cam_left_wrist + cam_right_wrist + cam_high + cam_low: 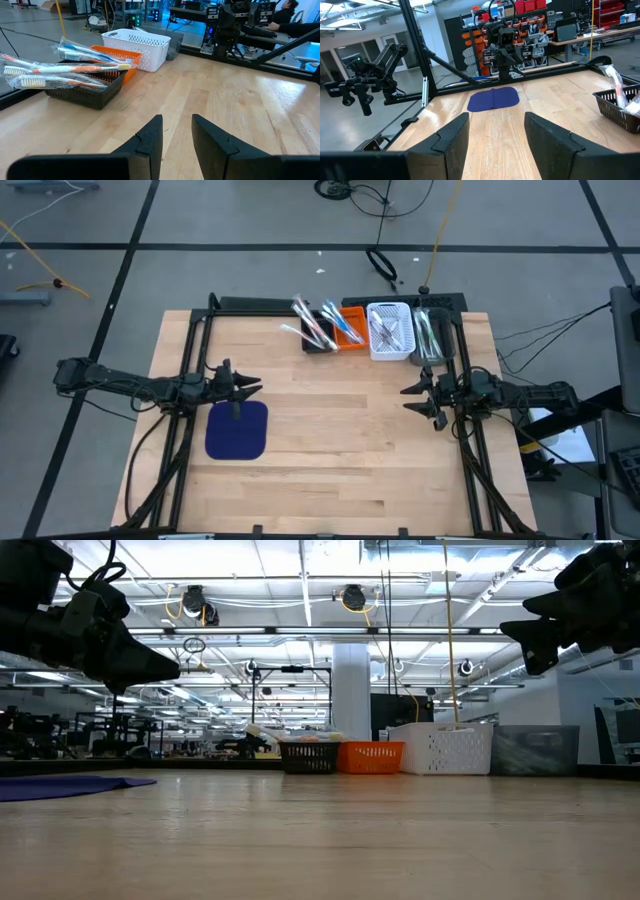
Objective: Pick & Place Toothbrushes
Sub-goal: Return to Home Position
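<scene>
A pale wood table (330,465) stands on a grey floor (250,270) crossed by dark lines and cables (382,262). Beyond it is a lit hall with a white pillar (350,690). The left gripper (252,386) hangs over the far edge of the blue mat (237,435), jaws slightly apart and empty. The right gripper (408,398) is well right of the mat, jaws apart and empty. Toothbrushes (310,325) lie in the bins (390,356), far beyond the mat.

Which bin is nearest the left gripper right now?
The black bin, at the row's end on the left gripper's side, next to the orange bin; the others lie farther along.
</scene>
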